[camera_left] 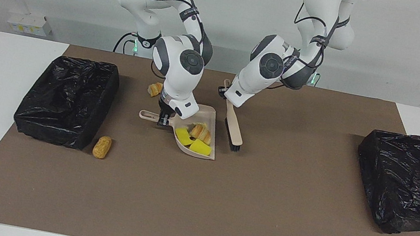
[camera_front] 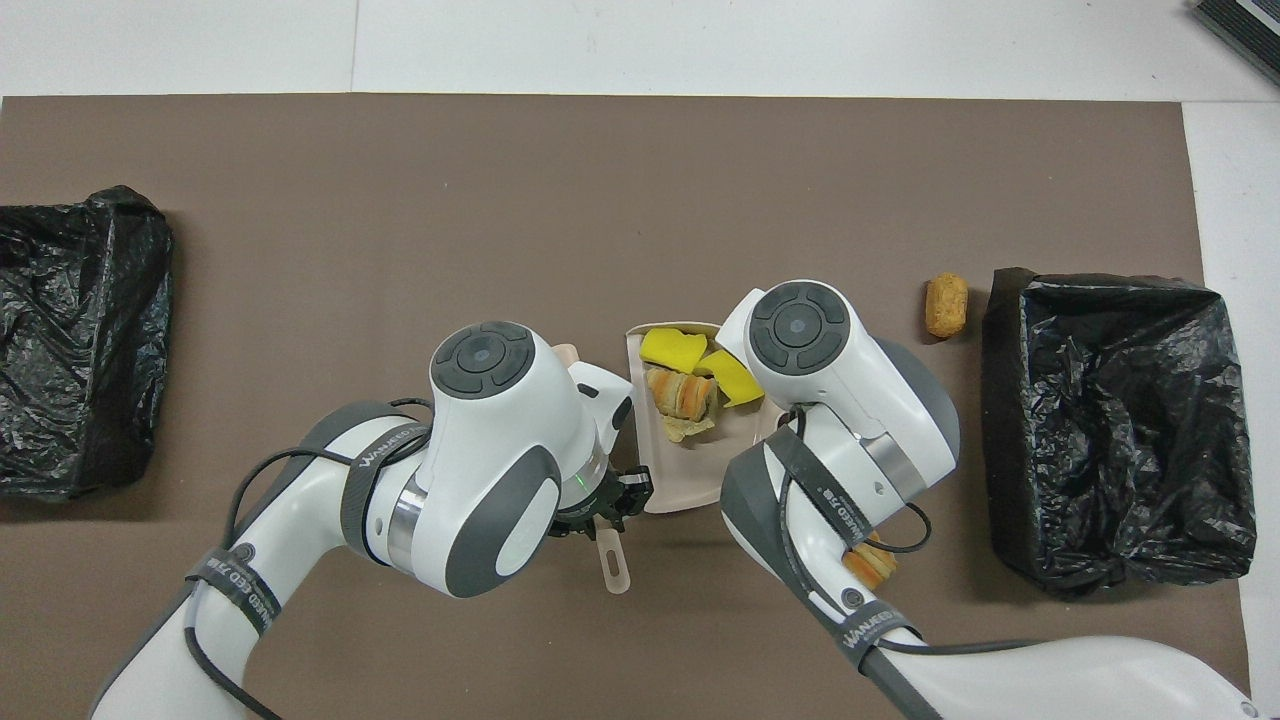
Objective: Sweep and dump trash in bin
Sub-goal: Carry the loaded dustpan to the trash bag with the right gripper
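The beige dustpan (camera_left: 210, 119) lies on the brown mat mid-table and also shows in the overhead view (camera_front: 690, 478). It holds trash: two yellow sponge pieces (camera_left: 183, 135) (camera_left: 201, 147) and a bread-like lump (camera_left: 201, 132). My right gripper (camera_left: 164, 120) is shut on the dustpan's handle (camera_left: 148, 115); the overhead view hides it under the arm. My left gripper (camera_left: 225, 92) (camera_front: 610, 500) is shut on the beige brush's handle (camera_left: 232, 115). The bristles (camera_left: 235, 145) are above the mat beside the pan. One bread lump (camera_left: 102, 147) (camera_front: 945, 305) lies beside the open bin. Another (camera_left: 154, 89) (camera_front: 870, 562) lies nearer the robots.
An open black-lined bin (camera_left: 66, 101) (camera_front: 1120, 420) stands at the right arm's end of the table. A box wrapped in black bag (camera_left: 410, 183) (camera_front: 80, 340) stands at the left arm's end. The brown mat (camera_left: 193, 210) covers the table's middle.
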Robot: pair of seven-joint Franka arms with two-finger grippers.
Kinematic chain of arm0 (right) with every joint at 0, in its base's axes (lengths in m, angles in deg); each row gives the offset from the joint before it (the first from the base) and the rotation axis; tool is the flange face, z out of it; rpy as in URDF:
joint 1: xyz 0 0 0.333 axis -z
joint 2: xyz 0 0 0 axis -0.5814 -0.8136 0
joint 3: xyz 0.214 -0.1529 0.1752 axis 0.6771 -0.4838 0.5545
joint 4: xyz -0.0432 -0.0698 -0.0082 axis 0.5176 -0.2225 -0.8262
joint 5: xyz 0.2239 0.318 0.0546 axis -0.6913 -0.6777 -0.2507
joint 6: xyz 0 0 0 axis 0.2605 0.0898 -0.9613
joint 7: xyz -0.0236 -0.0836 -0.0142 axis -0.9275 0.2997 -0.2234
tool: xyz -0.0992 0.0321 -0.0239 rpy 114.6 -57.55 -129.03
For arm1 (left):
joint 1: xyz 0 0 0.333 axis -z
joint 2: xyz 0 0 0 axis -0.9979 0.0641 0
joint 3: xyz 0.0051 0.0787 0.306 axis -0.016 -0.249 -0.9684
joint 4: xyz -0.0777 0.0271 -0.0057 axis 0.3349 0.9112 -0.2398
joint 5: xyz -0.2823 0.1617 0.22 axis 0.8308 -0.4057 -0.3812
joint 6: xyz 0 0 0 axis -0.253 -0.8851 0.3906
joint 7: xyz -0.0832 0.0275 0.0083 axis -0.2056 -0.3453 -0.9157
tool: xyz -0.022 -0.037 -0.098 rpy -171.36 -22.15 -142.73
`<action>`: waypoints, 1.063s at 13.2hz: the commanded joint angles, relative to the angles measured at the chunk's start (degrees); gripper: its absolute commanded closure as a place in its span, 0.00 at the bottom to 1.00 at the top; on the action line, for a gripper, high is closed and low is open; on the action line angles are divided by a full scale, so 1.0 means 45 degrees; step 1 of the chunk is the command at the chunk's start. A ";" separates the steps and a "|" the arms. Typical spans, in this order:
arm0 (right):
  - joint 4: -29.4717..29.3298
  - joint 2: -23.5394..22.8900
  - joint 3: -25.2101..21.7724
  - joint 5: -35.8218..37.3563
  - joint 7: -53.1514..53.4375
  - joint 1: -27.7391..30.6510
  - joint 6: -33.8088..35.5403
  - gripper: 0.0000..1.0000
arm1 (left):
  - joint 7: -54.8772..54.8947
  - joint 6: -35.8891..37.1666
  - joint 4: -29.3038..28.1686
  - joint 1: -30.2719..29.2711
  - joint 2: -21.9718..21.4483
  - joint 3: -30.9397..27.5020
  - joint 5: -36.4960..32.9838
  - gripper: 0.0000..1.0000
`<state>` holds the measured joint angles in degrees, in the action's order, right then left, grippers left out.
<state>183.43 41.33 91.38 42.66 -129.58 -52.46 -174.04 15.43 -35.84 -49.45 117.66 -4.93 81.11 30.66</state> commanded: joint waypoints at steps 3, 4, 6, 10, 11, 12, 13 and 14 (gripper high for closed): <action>0.0166 0.0127 0.0077 0.0093 0.0168 0.0165 0.0060 1.00 | -0.0410 0.0910 0.0144 -0.0382 -0.0415 0.0078 -0.0830 1.00; 0.0204 0.0205 0.0096 0.0093 0.0032 0.0358 0.0060 1.00 | -0.0430 0.1162 0.0067 -0.0304 -0.0609 0.0078 -0.0830 1.00; 0.0224 0.0555 0.0096 -0.0061 -0.0338 0.0866 0.0060 1.00 | -0.0390 0.1243 -0.0031 -0.0265 -0.0708 0.0155 -0.0830 1.00; 0.0828 0.2017 0.0096 -0.0823 -0.1236 0.1842 0.0021 1.00 | -0.0430 0.1008 -0.0889 0.0281 -0.1332 0.0253 -0.0830 1.00; 0.0849 0.2370 0.0096 -0.0883 -0.1625 0.2154 0.0079 1.00 | -0.0468 0.0989 -0.1162 0.0592 -0.1489 0.0254 -0.0830 1.00; 0.0849 0.2625 0.0096 -0.0922 -0.2325 0.2505 0.0138 1.00 | -0.0507 0.0757 -0.1532 0.0904 -0.1684 0.0254 -0.0830 1.00; 0.0849 0.2763 0.0096 -0.1174 -0.2893 0.2760 0.0351 1.00 | -0.0547 0.0290 -0.1961 0.1255 -0.1879 0.0254 -0.0830 1.00; 0.0849 0.3035 0.0077 -0.1408 -0.3305 0.3149 0.0547 1.00 | -0.0740 -0.0024 -0.2313 0.1568 -0.1997 0.0254 -0.0830 1.00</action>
<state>185.00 51.37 91.29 38.84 -139.83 -41.40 -172.33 14.03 -32.47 -54.62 121.52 -10.18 82.84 28.12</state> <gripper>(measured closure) 0.687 0.731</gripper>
